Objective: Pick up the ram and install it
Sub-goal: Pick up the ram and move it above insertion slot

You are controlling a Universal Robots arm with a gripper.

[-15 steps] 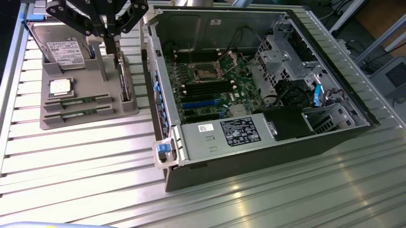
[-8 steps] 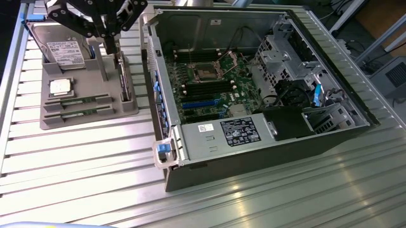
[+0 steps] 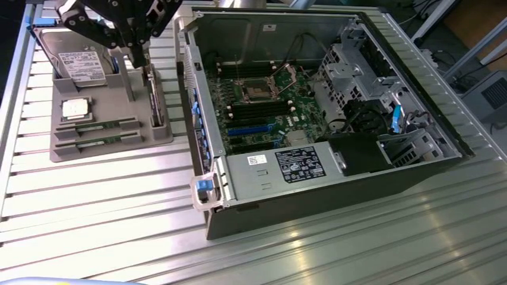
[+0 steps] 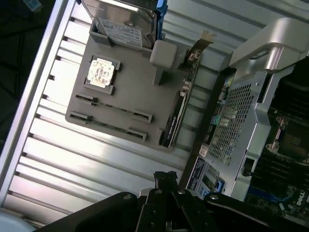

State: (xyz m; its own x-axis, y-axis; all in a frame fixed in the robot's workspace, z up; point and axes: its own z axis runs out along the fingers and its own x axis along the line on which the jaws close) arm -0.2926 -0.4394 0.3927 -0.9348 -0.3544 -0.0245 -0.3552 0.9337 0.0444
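So the fingers (image 3: 141, 56) are shut with nothing between them. In the wrist view they (image 4: 163, 178) are pinched together with the bare slatted desk (image 4: 96, 164) behind them.

The exterior view shows what the wrist one can't. The fingers hang over the far end of the grey tray (image 3: 95, 153), right by the upright card (image 3: 154, 98) and the hard drive (image 3: 79, 62). The whole open computer case (image 3: 317, 196) sits off toward the exterior view's right of them.

Both ram sticks stand on edge in their tray slots. The first ram stick (image 3: 99, 126) is just past the processor (image 3: 75, 108) from the fingers, and the second ram stick (image 3: 99, 141) is one slot further out. Neither is touched.

The wrist view lays the tray (image 4: 130, 82) out cleaner:
- hard drive (image 4: 123, 26)
- processor (image 4: 101, 71)
- card (image 4: 181, 104) on edge
- first ram stick (image 4: 113, 107) and second ram stick (image 4: 107, 125)

The sticks read as thin dark lines there, so the green is hard to make out. The case (image 4: 251, 96) is cut off at the frame edge. In the exterior view the arm covers part of the hard drive.
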